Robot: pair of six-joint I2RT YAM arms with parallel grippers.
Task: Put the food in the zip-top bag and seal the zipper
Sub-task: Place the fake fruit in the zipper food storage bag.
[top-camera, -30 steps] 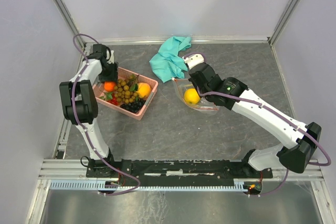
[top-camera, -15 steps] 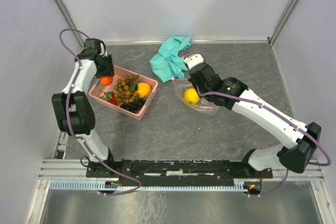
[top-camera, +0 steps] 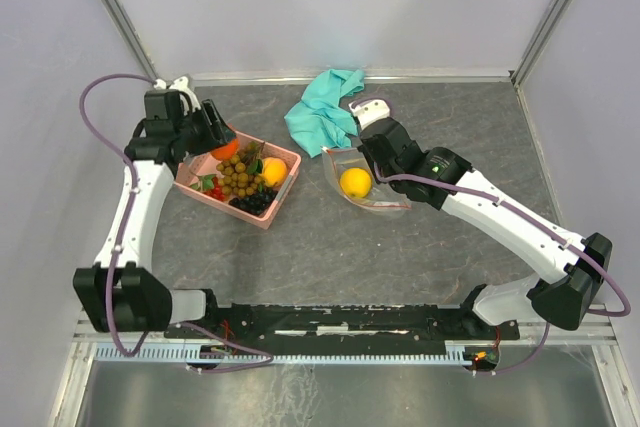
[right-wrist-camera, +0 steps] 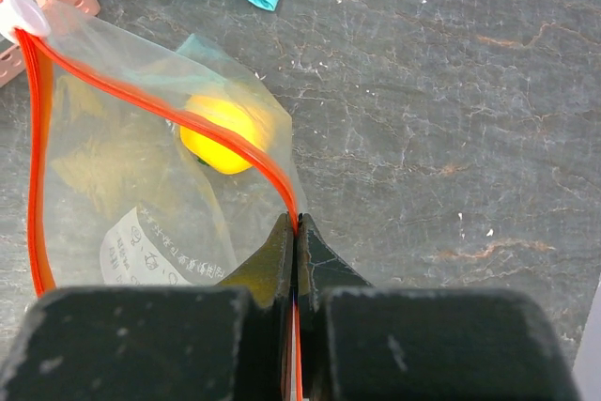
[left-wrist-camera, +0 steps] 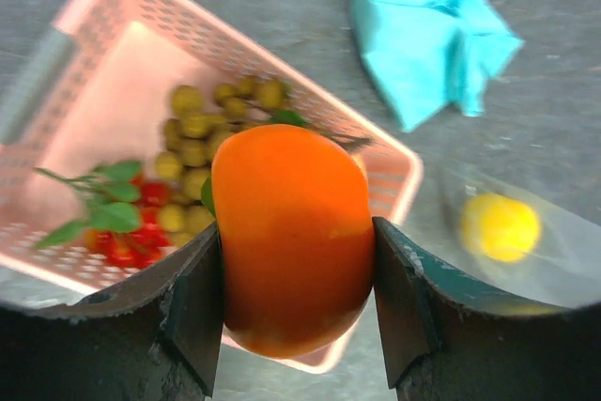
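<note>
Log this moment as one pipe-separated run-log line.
left gripper: shut on orange fruit over pink basket | right gripper: shut on zipper, zip-top bag mouth open | yellow fruit: inside bag

Table (top-camera: 312,202) open between basket (top-camera: 225,209) and bag (top-camera: 392,203); cloth (top-camera: 318,112) beyond.

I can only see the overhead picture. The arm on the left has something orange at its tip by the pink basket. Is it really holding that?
Observer: Yes. In the left wrist view the left gripper has an orange fruit clamped between its two fingers, with the pink basket beneath.
Operator: And what is the other arm's tip doing at the clear bag?
Observer: The right wrist view shows the right gripper pinched shut on the zipper of the zip-top bag.
Operator: Is the bag open?
Observer: Yes; the zipper's two red-orange strips stand apart, meeting at a white tab.
</note>
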